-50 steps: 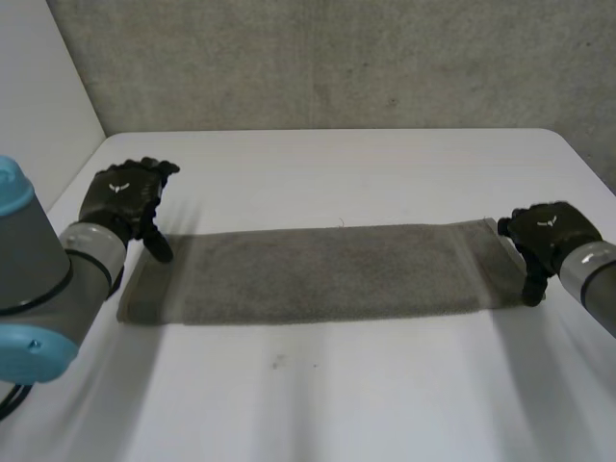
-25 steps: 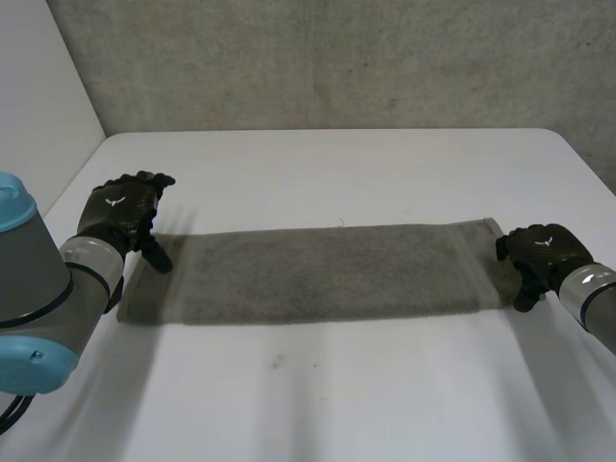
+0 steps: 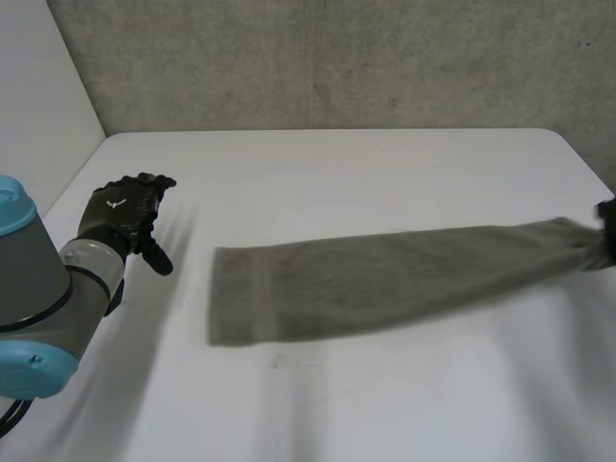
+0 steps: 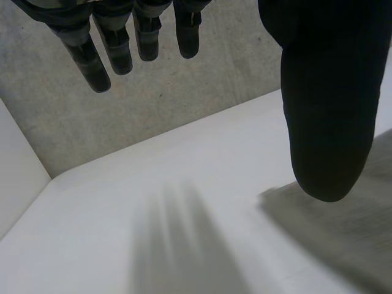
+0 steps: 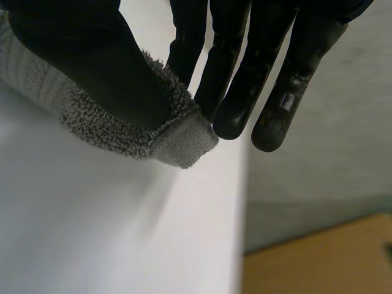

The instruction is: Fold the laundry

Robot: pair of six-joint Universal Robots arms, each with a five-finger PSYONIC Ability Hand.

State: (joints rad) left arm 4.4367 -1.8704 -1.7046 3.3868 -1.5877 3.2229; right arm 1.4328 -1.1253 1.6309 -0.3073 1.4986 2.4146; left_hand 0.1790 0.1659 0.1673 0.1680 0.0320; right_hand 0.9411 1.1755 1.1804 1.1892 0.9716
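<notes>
A long grey towel (image 3: 385,274) lies stretched across the white table (image 3: 337,164), its right end lifted at the table's right edge. My right hand (image 3: 609,229) is at that end. In the right wrist view my right hand (image 5: 86,61) pinches the towel's corner (image 5: 128,131) between thumb and fingers (image 5: 245,73). My left hand (image 3: 120,212) hovers left of the towel's left end, apart from it. In the left wrist view my left hand (image 4: 331,92) is open with straight fingers, and the towel's end (image 4: 349,226) lies under the thumb, untouched.
A grey concrete wall (image 3: 337,58) stands behind the table, with a white panel (image 3: 43,96) at the left. The table's right edge is beside my right hand, with a grey floor (image 5: 324,257) below it.
My right hand has shut on the towel's right end and pulled it right. The towel slid out from under my left hand, which stayed in place and open.
</notes>
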